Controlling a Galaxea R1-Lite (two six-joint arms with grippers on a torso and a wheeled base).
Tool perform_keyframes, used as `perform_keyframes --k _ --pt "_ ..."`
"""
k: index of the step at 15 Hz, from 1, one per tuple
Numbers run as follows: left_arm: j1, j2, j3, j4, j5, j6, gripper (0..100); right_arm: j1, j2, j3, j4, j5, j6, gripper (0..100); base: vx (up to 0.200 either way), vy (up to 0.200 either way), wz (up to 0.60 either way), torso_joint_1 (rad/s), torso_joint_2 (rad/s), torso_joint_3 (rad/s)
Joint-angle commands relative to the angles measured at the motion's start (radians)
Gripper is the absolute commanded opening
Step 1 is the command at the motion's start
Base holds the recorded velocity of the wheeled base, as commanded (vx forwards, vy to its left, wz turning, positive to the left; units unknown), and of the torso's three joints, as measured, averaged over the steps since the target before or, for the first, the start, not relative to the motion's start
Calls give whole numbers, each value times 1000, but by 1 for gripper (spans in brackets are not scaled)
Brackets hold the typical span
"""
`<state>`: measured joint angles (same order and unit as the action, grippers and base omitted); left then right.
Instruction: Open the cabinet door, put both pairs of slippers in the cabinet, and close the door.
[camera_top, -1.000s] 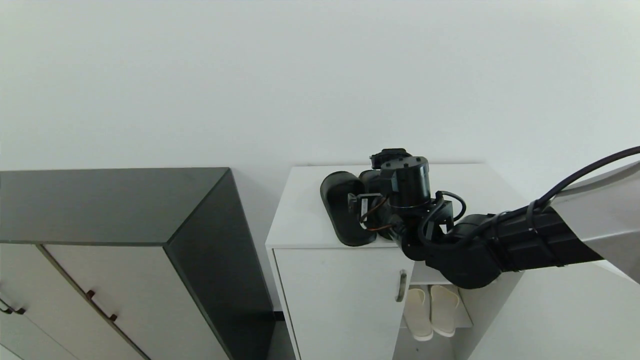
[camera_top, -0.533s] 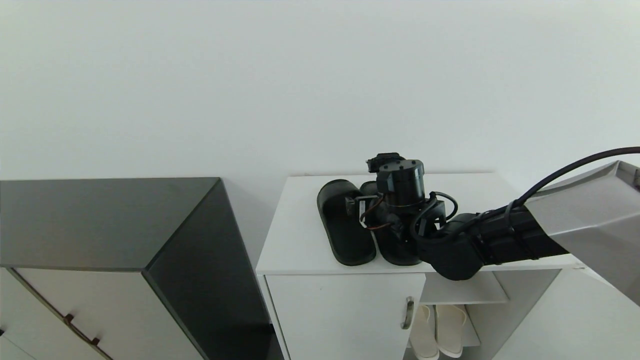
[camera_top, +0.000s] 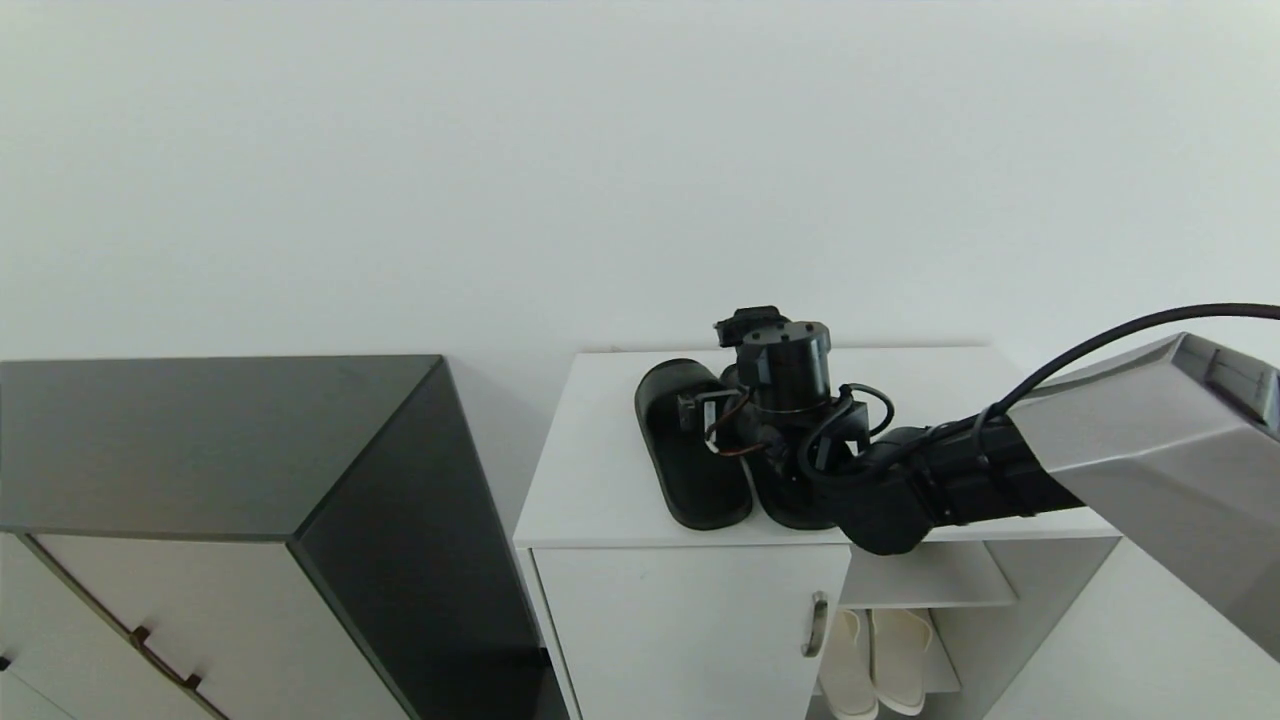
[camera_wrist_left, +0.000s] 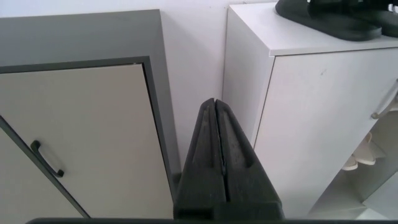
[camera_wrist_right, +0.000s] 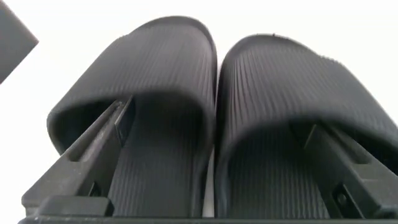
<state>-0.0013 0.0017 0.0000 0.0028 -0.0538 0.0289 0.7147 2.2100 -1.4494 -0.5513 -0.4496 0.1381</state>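
right gripper (camera_wrist_right: 214, 121) open, a finger (camera_wrist_right: 93, 149) in each black slipper (camera_wrist_right: 155, 74), mid-frame | could pinch only one, other slides off cabinet (camera_top: 600, 480)

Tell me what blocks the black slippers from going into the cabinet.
Nothing visible. The cabinet stands open on the right: its upper shelf looks free, white slippers lie below. The right gripper has one finger inside each of the black slippers.

Head camera looks down; all views share black slippers (camera_top: 700, 480).
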Motion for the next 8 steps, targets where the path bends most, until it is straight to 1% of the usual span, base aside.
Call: perform_keyframes --k 1,3,4,8 --pt "0 0 0 0 -1 -1 0 -9 100 -105 -1 2 -38 100 0 0 0 0 0 0" --pt "0 0 0 0 0 -1 0 -21 117 -120 -2 2 -38 100 0 0 0 0 0 0" --pt "0 0 0 0 0 -1 0 -23 116 -118 -6 3 -35 0 0 0 0 0 0 0" --pt "0 0 0 0 -1 0 0 -20 102 -117 -9 12 -37 0 0 0 0 0 0 0"
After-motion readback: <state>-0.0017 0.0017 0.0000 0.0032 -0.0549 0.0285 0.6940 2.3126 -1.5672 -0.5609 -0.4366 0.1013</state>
